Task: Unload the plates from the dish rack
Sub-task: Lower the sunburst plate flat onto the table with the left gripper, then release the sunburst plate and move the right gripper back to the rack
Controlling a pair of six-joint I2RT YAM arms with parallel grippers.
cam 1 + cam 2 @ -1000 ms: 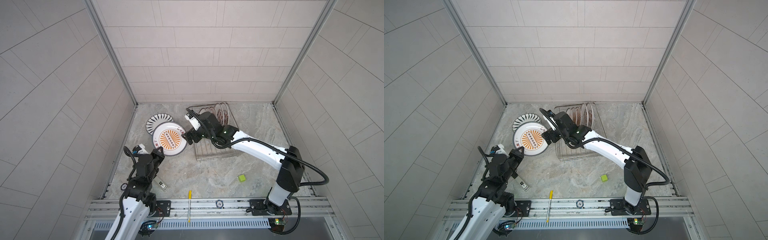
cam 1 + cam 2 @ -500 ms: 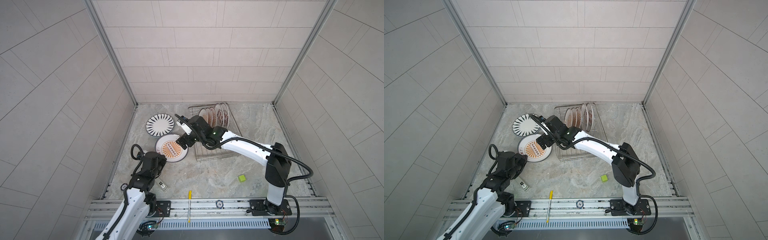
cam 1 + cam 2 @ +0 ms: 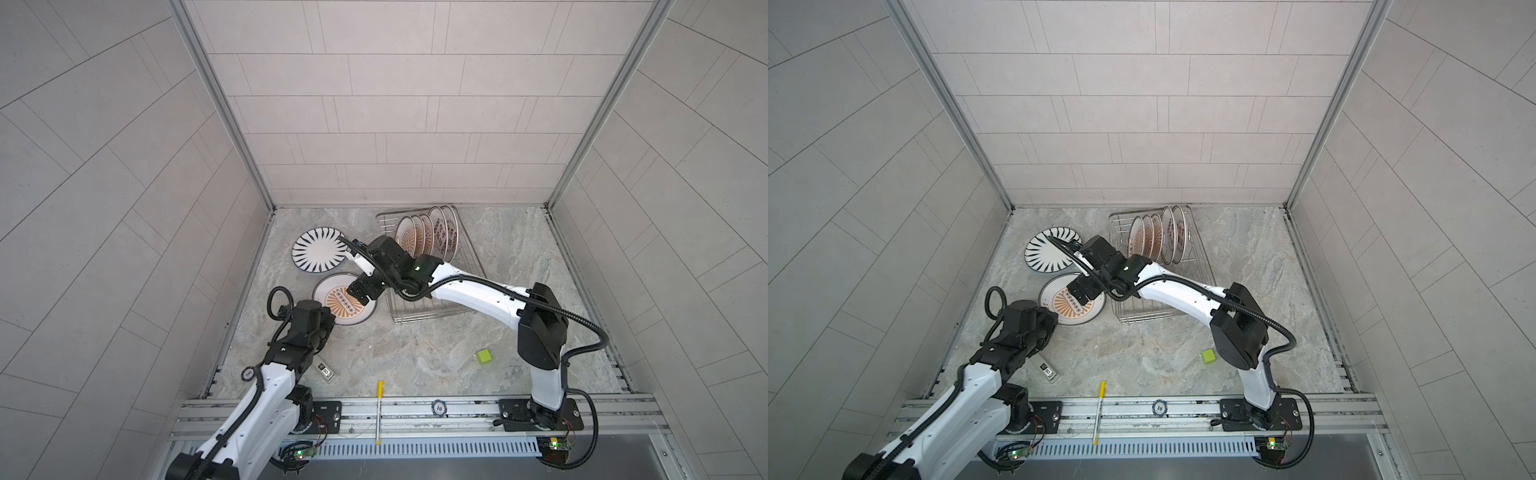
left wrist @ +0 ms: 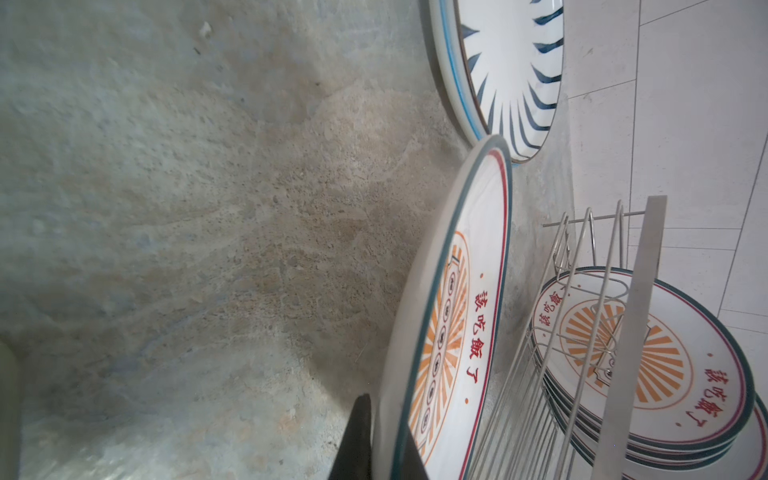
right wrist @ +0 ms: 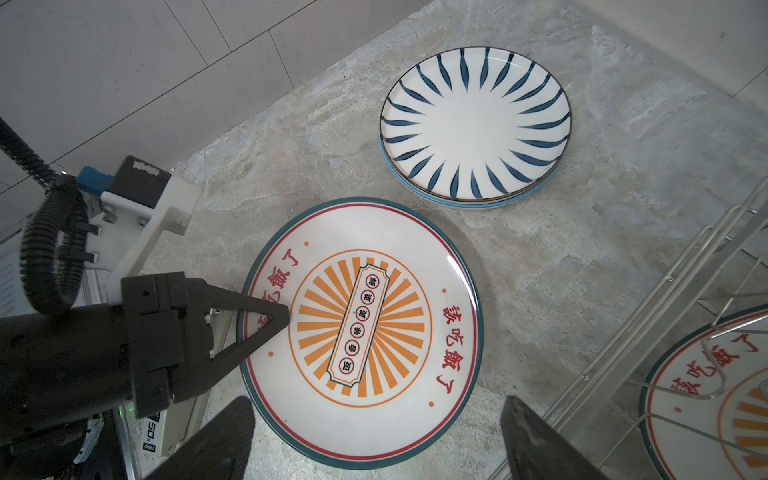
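The left fingers [image 5: 266, 322] are clamped on the rim of the sunburst plate [image 5: 361, 332], one black tip lying over the red lettering at the plate's left edge in the right wrist view. The left wrist view shows that same rim [image 4: 453, 316] wedged between two dark tips at the bottom of the frame. The right fingers [image 5: 220, 436] stand wide apart above the plate's lower edge, holding nothing.

In both top views the sunburst plate [image 3: 336, 303] [image 3: 1067, 309] sits on the surface [image 3: 415, 353] left of centre, just beside the lower left corner of the dish rack [image 3: 469, 249] [image 3: 1200, 257]. Whether it lies quite flat cannot be told. Above it in the frame, a little apart, the blue-striped plate [image 3: 319, 256] [image 3: 1050, 255] rests on another plate with a pale blue rim. Five racked plates [image 3: 428, 239] [image 3: 1156, 241] stand on edge in a row at the upper end of the rack.
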